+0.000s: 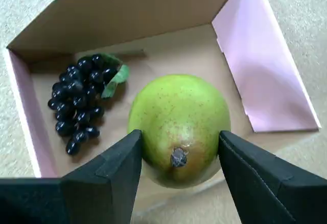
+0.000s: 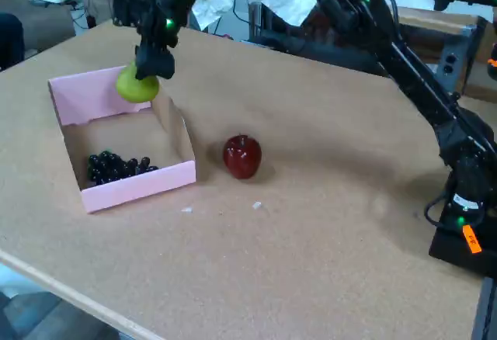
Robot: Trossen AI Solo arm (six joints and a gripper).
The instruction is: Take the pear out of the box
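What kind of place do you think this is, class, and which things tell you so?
Probably a robotics lab or workshop: a robot arm is mounted on a brown tabletop, with toy-like fruit laid out and cluttered equipment behind.

pear stem: the pear (image 2: 137, 86) is showing a short, dark stem
gripper: the picture's lower edge is cutting off its fingers (image 1: 102, 183)
bench (image 2: 311, 223): running past every edge
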